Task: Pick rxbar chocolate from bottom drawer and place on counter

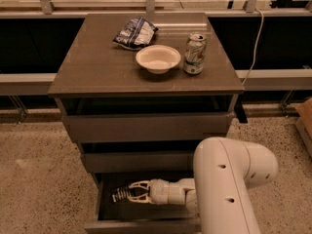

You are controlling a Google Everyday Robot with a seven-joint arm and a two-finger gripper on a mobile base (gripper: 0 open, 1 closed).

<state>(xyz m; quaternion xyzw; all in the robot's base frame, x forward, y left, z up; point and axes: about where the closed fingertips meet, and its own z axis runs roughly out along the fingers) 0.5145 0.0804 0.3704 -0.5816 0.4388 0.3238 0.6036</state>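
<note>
The bottom drawer [141, 225] is pulled open below two other drawers. Inside it is the rxbar chocolate [118, 195], a small black wrapper with white lettering, at the left of the drawer. My gripper [126, 193] reaches into the drawer from the right. Its curved fingers [136, 184] meet around the bar's right end, and the bar is lifted off the drawer's floor. The counter [97, 67] is the grey-brown top of the cabinet, well above the gripper.
On the counter stand a white bowl [158, 58], a drink can [195, 53] and a blue-and-white chip bag [135, 32]. My white arm's elbow [229, 179] bulks in front of the cabinet's lower right. A speckled floor [34, 179] surrounds the cabinet.
</note>
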